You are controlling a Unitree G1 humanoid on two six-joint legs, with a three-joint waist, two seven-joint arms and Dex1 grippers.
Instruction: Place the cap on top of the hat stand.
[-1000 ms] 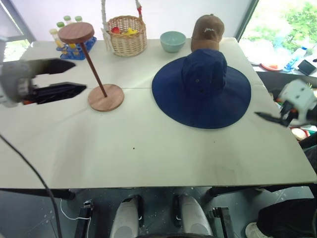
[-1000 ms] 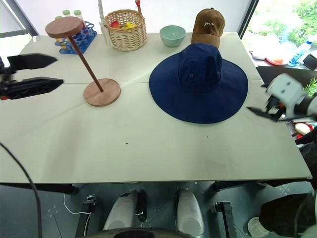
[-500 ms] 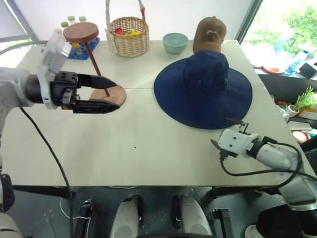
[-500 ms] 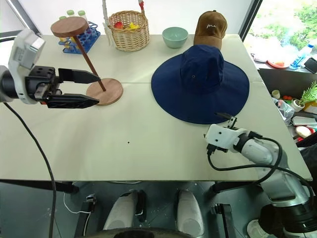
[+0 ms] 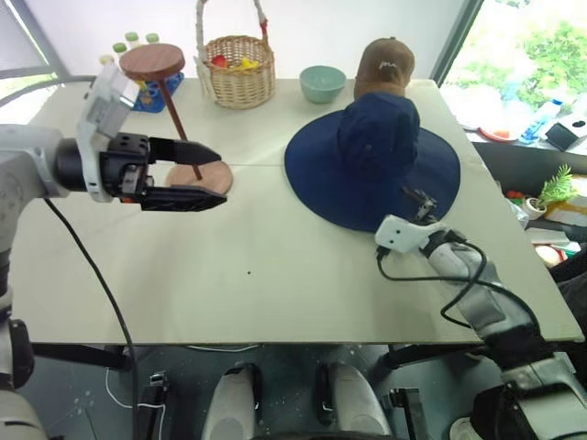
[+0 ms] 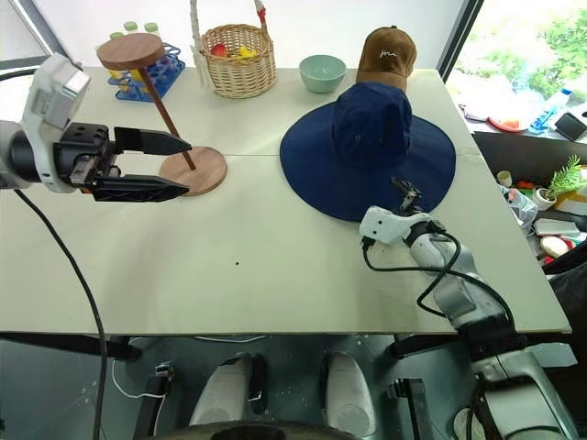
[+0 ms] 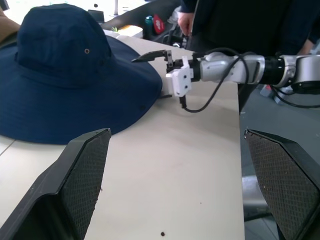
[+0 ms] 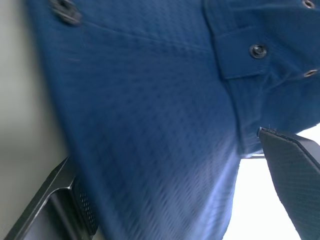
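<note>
The left wrist view is showing a person in dark clothes (image 7: pixel 235 20) standing past the table's far edge, while the right wrist view is looking close along the cap (image 8: pixel 150 100), its eyelets and snap, with one finger (image 8: pixel 295 175) above the brim and the other (image 8: pixel 65 205) below. Since a second ago the right gripper (image 6: pixel 404 196) has been coming in from beyond the table's (image 6: pixel 275 266) right edge to the cap's near brim, and the left gripper (image 5: pixel 206 177) has been shifting right to hang before the hat stand's (image 5: pixel 174 110) base. Both grippers are standing spread wide and gripping nothing, the right one straddling the brim edge without pinching it, and the cap is lying flat on the table's right half, in front of the brown baseball cap (image 6: pixel 386 55).
</note>
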